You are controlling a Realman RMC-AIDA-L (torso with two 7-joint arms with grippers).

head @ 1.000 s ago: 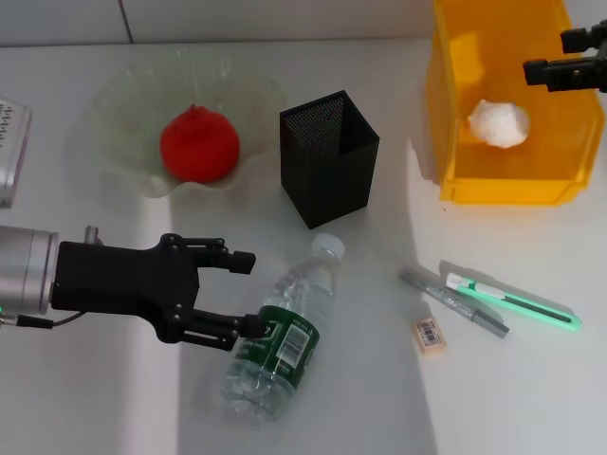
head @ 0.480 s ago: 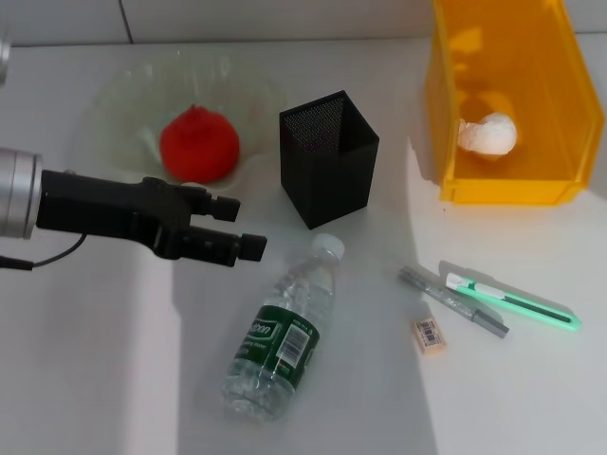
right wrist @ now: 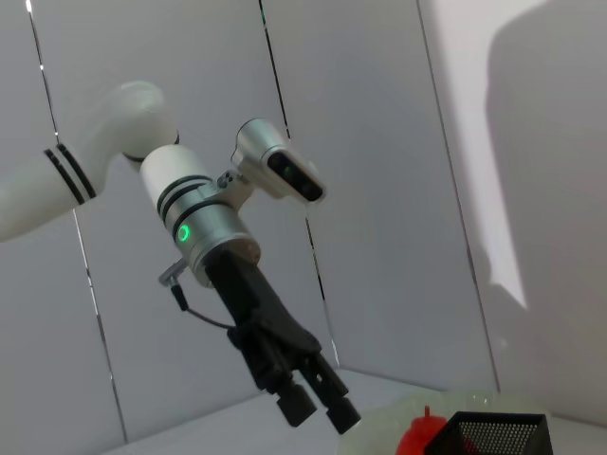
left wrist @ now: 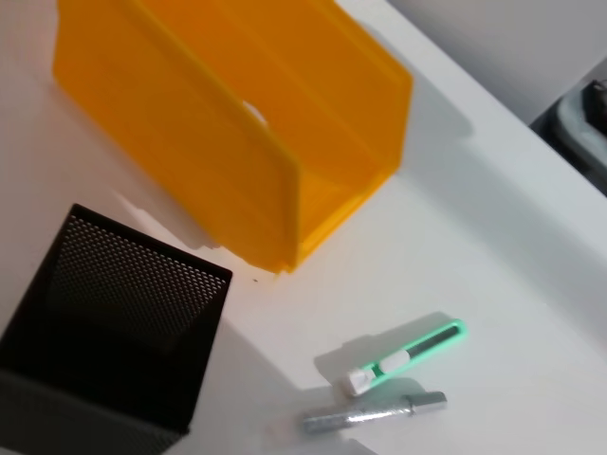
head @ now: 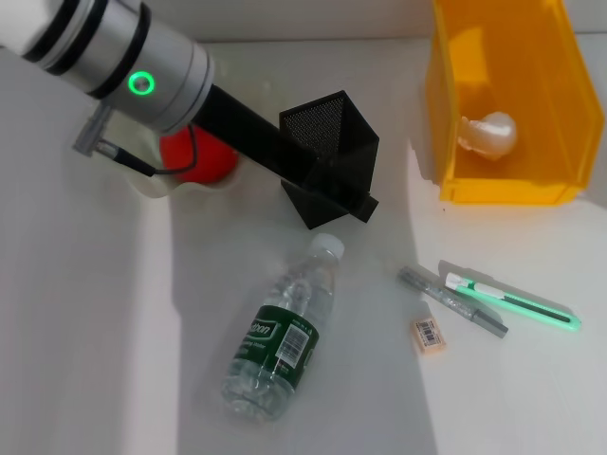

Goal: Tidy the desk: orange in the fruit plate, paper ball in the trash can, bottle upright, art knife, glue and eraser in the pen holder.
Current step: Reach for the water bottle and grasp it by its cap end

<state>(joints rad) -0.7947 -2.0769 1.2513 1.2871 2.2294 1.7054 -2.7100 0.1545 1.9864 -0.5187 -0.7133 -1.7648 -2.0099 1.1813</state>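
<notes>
My left arm reaches in from the far left, and its gripper [head: 358,202] hangs in front of the black mesh pen holder [head: 327,133]. In the right wrist view the left gripper [right wrist: 321,409] is open and holds nothing. The clear bottle [head: 283,332] lies on its side near the front. A red orange [head: 204,161] rests in the glass fruit plate [head: 152,185], partly behind the arm. The paper ball [head: 488,133] is inside the yellow trash can [head: 507,190]. The green art knife [head: 512,301], grey glue stick [head: 453,301] and eraser [head: 429,335] lie at the right. My right gripper is out of view.
The left wrist view looks down on the pen holder [left wrist: 104,332], the trash can [left wrist: 237,123], the art knife [left wrist: 408,355] and the glue [left wrist: 375,414]. A grey wall stands behind the table.
My left arm rose from beside the bottle and swung right, up to the pen holder. The right gripper left the view from above the trash can. The paper ball shifted slightly.
</notes>
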